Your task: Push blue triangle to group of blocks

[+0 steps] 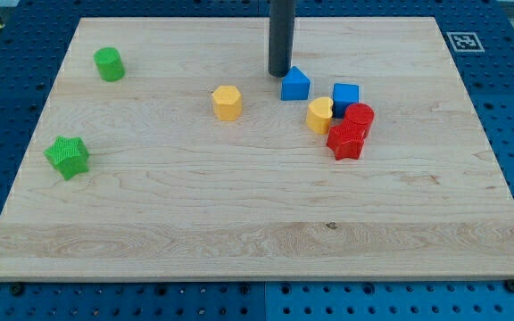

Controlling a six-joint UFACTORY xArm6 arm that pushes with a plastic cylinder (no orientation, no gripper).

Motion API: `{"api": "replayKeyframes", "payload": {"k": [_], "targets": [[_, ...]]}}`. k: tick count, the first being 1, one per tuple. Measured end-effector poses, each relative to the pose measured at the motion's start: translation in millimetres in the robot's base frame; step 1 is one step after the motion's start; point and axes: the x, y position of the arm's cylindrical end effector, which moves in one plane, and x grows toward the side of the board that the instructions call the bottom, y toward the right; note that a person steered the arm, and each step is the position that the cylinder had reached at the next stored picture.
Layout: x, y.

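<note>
The blue triangle (pixel 295 84) lies in the upper middle of the wooden board. My tip (pixel 280 73) stands just to its upper left, almost touching it. To the triangle's right and lower right sits a group of blocks: a blue cube (pixel 346 96), a yellow heart-shaped block (pixel 319 115), a red cylinder (pixel 360 116) and a red star (pixel 347 140). A small gap separates the triangle from the yellow block and the blue cube.
A yellow hexagon (pixel 227 102) lies left of the triangle. A green cylinder (pixel 109 64) is at the upper left and a green star (pixel 68 156) at the left edge of the board (pixel 239 223). A marker tag (pixel 463 41) sits at the top right.
</note>
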Motion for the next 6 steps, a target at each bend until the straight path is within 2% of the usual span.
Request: {"api": "replayKeyframes", "payload": {"k": [1,2,6], "targets": [[-21.1,1.0],[-23.6,1.0],[7.9,1.1]]}}
